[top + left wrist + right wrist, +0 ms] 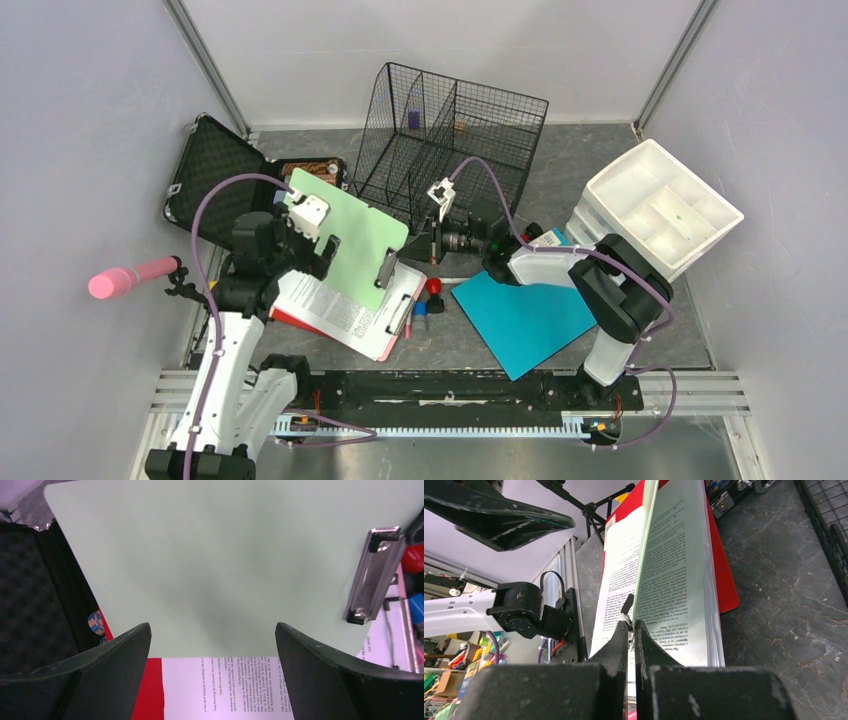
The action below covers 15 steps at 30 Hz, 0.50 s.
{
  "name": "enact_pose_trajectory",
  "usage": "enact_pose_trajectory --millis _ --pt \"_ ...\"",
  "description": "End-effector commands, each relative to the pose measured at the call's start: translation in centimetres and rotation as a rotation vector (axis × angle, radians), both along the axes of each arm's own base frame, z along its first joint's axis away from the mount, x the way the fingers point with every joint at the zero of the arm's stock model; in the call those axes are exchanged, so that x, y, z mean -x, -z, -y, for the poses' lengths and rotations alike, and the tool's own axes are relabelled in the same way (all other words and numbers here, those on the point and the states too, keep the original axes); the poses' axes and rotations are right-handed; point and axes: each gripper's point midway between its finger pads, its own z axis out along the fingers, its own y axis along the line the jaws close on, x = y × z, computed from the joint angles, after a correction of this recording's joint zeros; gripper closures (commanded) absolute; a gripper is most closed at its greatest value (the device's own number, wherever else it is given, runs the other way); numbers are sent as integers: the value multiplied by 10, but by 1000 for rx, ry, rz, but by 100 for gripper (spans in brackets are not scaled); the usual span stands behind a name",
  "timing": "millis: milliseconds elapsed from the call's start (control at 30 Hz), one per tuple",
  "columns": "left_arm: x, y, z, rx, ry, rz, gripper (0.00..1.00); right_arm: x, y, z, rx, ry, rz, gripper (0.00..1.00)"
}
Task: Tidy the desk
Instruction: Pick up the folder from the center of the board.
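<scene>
Looking down on a dark grey, stone-look desk that fills the space between pale walls, with a black-and-aluminium rail along its near edge. At the far left of the desk a black foam-lined case lies open. Just right of it the left gripper hangs over a pale green clipboard, jaws spread wide and holding nothing. The green clipboard sits at an angle over a stack of printed pages, and a red folder shows beneath the pages. At the clipboard's right end, beside its metal clip, the right gripper is pinched tight on the board's thin edge. Behind the clipboard, at the far middle of the desk, stands a black wire basket. A small red-topped item, too small to name, lies just right of the pages. Further right a teal sheet lies flat on the desk. At the far right stands a white drawer unit with a divided tray on top.
</scene>
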Motion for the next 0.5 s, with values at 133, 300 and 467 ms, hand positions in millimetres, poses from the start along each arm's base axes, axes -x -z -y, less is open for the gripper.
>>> enact_pose_trajectory --millis 133,300,467 --pt "-6 -56 6 141 -73 57 0 -17 -29 19 56 78 189 100" --pt "-12 -65 8 152 -69 67 0 -22 -40 37 111 101 296 100" --pt "-17 -85 29 191 57 93 0 -21 -56 44 131 89 377 100"
